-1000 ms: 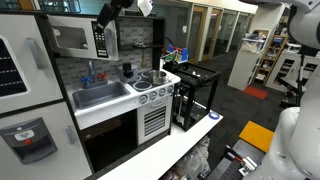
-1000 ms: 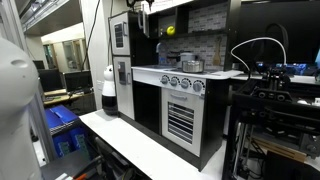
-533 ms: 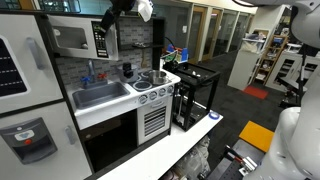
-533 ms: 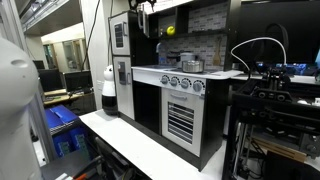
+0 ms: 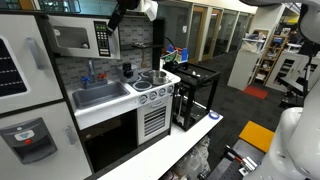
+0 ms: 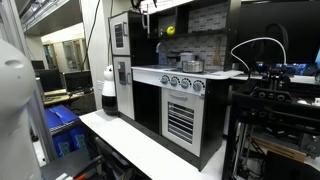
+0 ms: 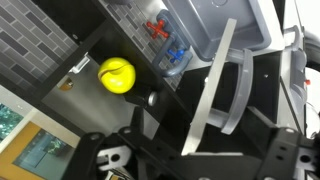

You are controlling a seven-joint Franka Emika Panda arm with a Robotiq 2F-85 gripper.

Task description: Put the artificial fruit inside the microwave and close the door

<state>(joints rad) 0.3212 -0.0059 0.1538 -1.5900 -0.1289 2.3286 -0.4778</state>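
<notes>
High above the toy kitchen's counter, the gripper (image 5: 117, 18) hangs by the upper right corner of the microwave (image 5: 80, 40), its jaws spread wide with the microwave door's edge between them. In the wrist view the dark fingers frame the bottom of the picture, well apart.

The artificial fruit (image 7: 116, 75), round and bright yellow, lies outside the microwave on a dark ledge (image 7: 135, 50) next to the grey brick backsplash (image 7: 35, 35). In an exterior view it shows as a small yellow spot (image 6: 170, 30) in front of the bricks, below the gripper and off to one side of it, not touching it.

The door (image 5: 68, 39), white-framed with a dark window, stands open, swung out from the box. Beside it sits the black button panel (image 5: 101, 40); its markings are too small to read, and no brand or label can be made out on the kitchen.

Below are the sink (image 5: 98, 95) with red and blue tap handles (image 7: 157, 28), pots (image 5: 150, 78) on the stove, a row of knobs (image 6: 181, 84) and the oven (image 5: 112, 140).
</notes>
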